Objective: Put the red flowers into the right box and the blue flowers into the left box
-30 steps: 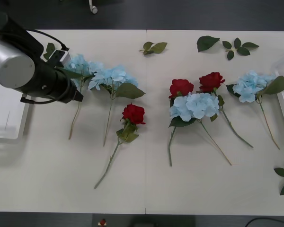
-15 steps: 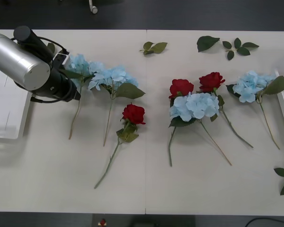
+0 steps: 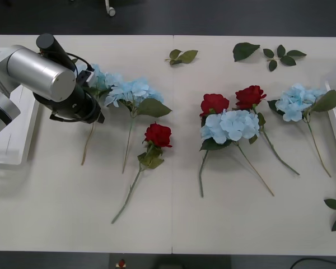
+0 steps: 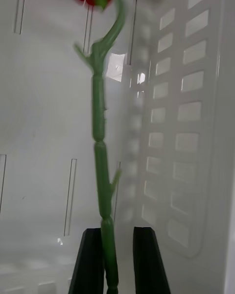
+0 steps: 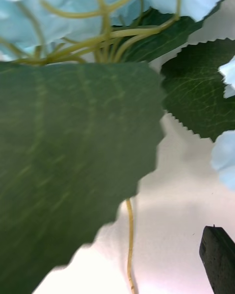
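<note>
Near edge of the table (image 3: 168, 224): bare, a wide open strip across the bottom of the frame – room to sweep stems.

Right gripper (image 4: 118, 259), wrist view: black fingers (image 4: 90, 259) stand apart, released. The rose stem (image 4: 100, 142) runs between them against 1 finger, with a gap to the other. It lies over the ribbed floor of the right box (image 4: 44, 127), near its slotted wall. We judge 1 red flower delivered.

Centre: 1 lone rose (image 3: 158, 134); to its right 2 roses (image 3: 214, 103) flank a blue cluster (image 3: 232, 123). So 3 red flowers are left on the table.

Change over the last second: the left arm has come down over the leftmost blue flowers (image 3: 129, 89). The left gripper (image 3: 94, 112) now sits at their stems, unclenched – 1 finger (image 5: 218, 257) shows at the corner, a leaf close ahead. We read this as the approach to a blue pick.

Another blue flower (image 3: 294, 101) lies beside the right box rim at the right edge. Far row: loose leaves (image 3: 182, 55).
</note>
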Controlling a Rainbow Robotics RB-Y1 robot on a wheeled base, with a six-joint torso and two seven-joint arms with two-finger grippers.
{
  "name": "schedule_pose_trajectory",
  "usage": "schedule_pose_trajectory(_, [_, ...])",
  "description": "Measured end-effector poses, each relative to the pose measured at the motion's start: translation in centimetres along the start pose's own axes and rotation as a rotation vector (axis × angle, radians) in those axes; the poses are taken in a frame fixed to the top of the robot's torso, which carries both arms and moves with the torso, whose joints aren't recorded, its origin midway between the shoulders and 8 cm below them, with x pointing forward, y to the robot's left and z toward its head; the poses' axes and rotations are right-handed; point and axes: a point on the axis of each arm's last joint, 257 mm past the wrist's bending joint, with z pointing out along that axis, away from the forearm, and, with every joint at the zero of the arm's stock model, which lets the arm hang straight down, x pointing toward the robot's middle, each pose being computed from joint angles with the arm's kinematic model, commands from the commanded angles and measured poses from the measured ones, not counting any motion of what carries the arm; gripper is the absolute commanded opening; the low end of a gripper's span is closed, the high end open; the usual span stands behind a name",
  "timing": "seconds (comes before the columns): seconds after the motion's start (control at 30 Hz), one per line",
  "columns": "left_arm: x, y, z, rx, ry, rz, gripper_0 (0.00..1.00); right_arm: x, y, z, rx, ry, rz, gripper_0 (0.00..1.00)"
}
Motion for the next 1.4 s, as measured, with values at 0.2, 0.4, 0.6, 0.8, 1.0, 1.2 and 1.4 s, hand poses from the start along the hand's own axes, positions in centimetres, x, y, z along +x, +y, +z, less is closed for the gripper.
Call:
schedule_pose_trajectory(0.2, [-0.4, -0.7, 0.6, -0.016, -0.003, 0.013, 1.0, -0.9, 0.7, -0.1, -0.033, 0.023, 0.0, 1.0])
schedule_pose_trajectory(0.4, [0.2, -0.9, 1.9, -0.007, 0.014, -0.018, 1.0, -3.3, 3.9, -0.6, -0.118, 0.041, -0.047, 1.0])
schedule_pose_trajectory(0.6, [1.1, -1.2, 3.3, 0.001, 0.04, -0.048, 1.0, -8.1, 9.7, -2.9, -0.258, 0.021, -0.161, 1.0])
schedule_pose_trajectory(0.8, [1.2, -1.5, 3.8, 0.001, 0.047, -0.055, 1.0, -12.7, 16.0, -6.0, -0.376, -0.025, -0.161, 1.0])
schedule_pose_trajectory(1.0, [1.2, -1.4, 3.9, -0.007, 0.046, -0.052, 1.0, -14.4, 20.0, -8.0, -0.44, -0.009, 0.002, 1.0])
schedule_pose_trajectory(1.2, [1.2, -1.1, 3.9, -0.017, 0.046, -0.049, 1.0, -14.6, 22.1, -6.7, -0.44, 0.006, 0.092, 1.0])
schedule_pose_trajectory(1.4, [1.7, -1.5, 4.5, -0.011, 0.059, -0.059, 1.0, -14.6, 25.5, -2.5, -0.442, 0.034, 0.129, 1.0])
